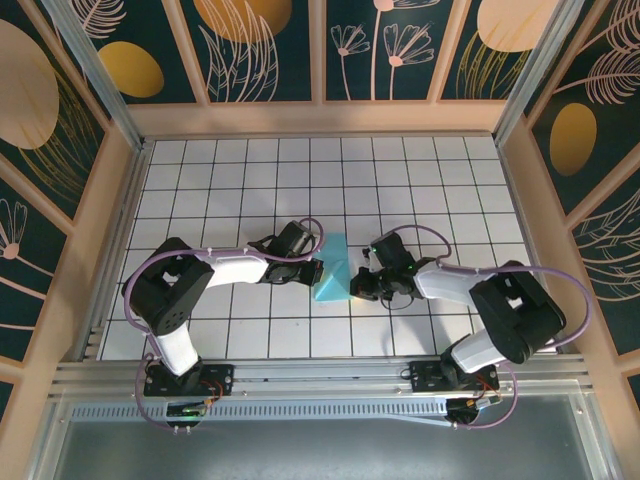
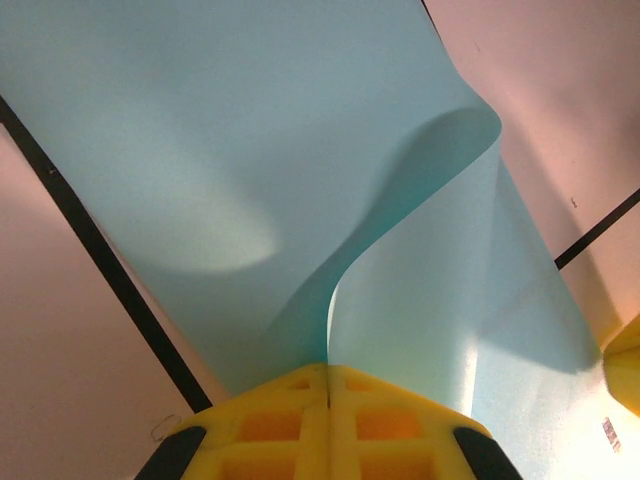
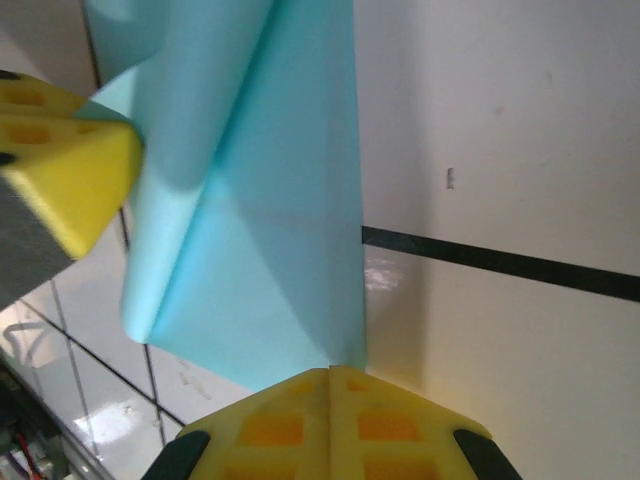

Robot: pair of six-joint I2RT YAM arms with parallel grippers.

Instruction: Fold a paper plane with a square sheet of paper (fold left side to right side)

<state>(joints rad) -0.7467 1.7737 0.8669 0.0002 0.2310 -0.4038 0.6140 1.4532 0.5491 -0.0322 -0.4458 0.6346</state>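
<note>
You have the sheet of paper point(image 1: 333, 268) lying mid-table point(image 1: 400, 180), between the two grippers. Your left gripper point(image 1: 318, 268) meets its left edge, and your right gripper point(image 1: 357, 285) its right edge. The sheet's narrower end lies farthest from the arm bases, its wide end nearest.

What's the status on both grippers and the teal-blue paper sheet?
Left gripper shut on edge of thin light teal-blue paper sheet. Right gripper shut but empty at its opposite side. Sheet creased, bowed between them. Nothing blocking.
</note>
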